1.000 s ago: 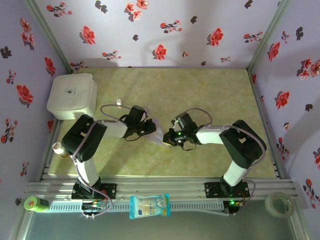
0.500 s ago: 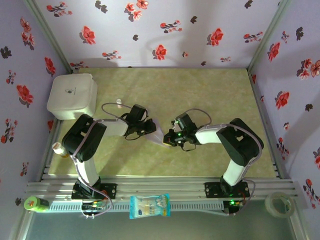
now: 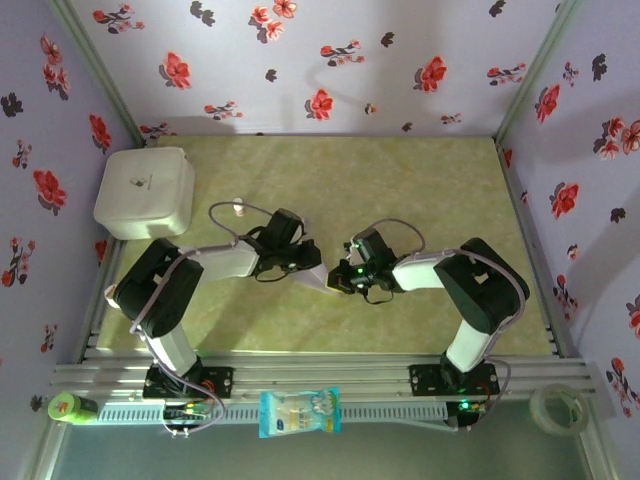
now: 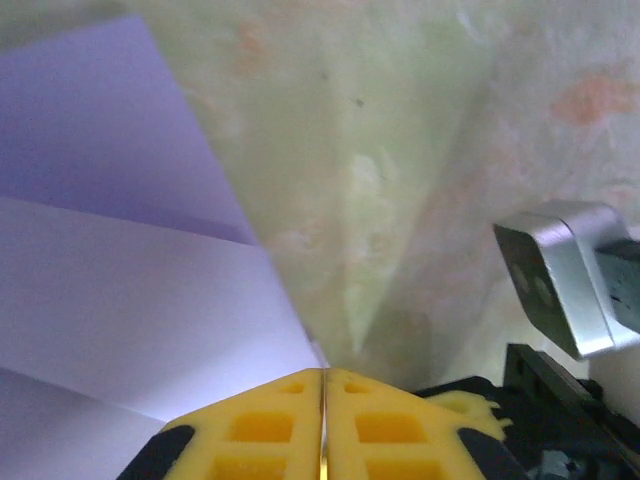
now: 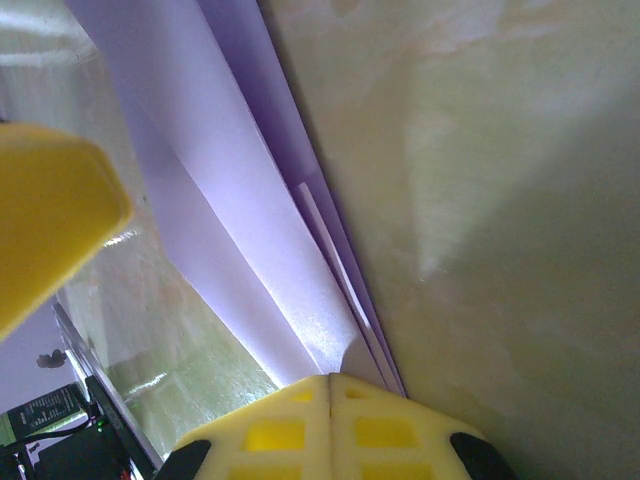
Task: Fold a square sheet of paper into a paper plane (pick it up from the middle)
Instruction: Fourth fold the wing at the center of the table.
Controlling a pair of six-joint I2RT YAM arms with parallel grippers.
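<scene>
**A:** Where is the paper (image 3: 314, 274), and how far along is it?

**B:** It's near the middle of the table (image 3: 420, 200), a little toward 6 o'clock. It isn't a flat square. The left wrist view shows the paper (image 4: 130, 270) with one flap overlapping another along a straight crease. The right wrist view shows the paper (image 5: 230, 220) as several long layers stacked along one edge. I'd say the early folds are done.

**A:** Is it a plane yet?

**B:** Not that I can see. From above it's a small pale wedge. No slim dart shape or spread wings show, so the last folds look undone.

**A:** And the grippers?

**B:** The left gripper (image 3: 303, 262) is at the paper's 10 o'clock and the right gripper (image 3: 338, 279) at its 4 o'clock, both touching it. Up close, the left gripper (image 4: 323, 400) and the right gripper (image 5: 330, 400) each have their jaws closed, with the paper running up to the tips. I can't tell whether they're pinching it or pressing a crease.

**A:** Anything else around?

**B:** A white box (image 3: 145, 190) at the table's 10 o'clock corner, well apart.
</scene>
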